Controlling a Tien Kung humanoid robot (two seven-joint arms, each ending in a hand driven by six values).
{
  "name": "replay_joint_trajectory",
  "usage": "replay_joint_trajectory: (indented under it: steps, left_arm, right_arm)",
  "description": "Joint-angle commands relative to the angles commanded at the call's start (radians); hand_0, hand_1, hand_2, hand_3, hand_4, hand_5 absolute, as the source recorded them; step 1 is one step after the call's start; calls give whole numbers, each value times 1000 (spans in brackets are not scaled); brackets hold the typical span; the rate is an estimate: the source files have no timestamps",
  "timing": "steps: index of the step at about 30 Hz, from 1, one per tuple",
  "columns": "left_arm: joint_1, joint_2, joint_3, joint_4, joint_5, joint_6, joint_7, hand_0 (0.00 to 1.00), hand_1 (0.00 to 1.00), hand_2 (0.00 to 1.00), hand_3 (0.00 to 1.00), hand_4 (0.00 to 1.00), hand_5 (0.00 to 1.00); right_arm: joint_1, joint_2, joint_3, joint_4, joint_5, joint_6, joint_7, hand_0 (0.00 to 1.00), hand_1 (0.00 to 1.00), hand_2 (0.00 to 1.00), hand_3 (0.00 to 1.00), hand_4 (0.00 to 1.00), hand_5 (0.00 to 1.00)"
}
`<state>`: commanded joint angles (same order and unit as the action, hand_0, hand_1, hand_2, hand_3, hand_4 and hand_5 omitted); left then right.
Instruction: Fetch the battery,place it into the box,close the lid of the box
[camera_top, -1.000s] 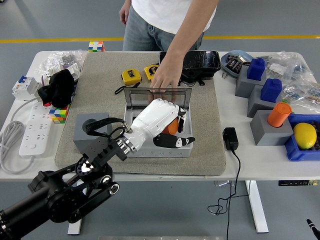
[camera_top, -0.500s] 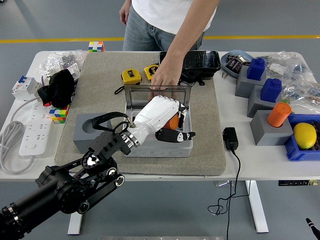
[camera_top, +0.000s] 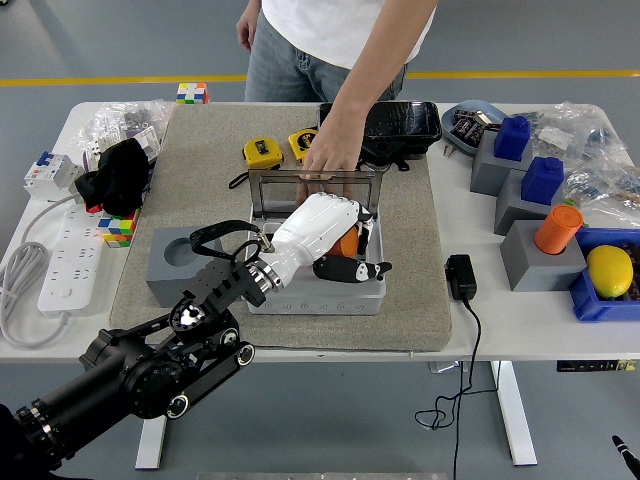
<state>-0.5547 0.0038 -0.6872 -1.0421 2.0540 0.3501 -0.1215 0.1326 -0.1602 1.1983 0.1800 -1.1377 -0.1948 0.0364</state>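
Here — the orange battery (camera_top: 347, 243) is held in the curled left hand (camera_top: 325, 235) inside the box (camera_top: 320, 297) | lid (camera_top: 315, 190) is steadied upright by a person's hand (camera_top: 330, 150) | next — release is called for, then lid closing.

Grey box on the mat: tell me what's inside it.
Inside the grey box, an orange battery shows beneath the left hand. The hand covers most of the interior, so anything else is hidden.

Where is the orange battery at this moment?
In the head view the battery sits inside the open grey box at the mat's centre, mostly hidden under the left hand, just in front of the upright lid that a person's hand holds.
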Motion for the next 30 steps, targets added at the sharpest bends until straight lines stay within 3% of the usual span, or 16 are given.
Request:
replay_joint_trajectory:
  steps: [16, 30]
  left_arm:
    - [-1, -3, -8, 3, 2, -17, 1, 117, 65, 107, 93, 910, 644]
    - [0, -4, -10, 4, 4, -26, -4, 191, 126, 151, 134, 921, 665]
  right_arm:
    - [5, 1, -2, 0, 4, 1, 1, 914, 904, 860, 890, 998, 998]
    - [4, 0, -8, 0, 7, 1, 0, 914, 904, 858, 889, 998, 998]
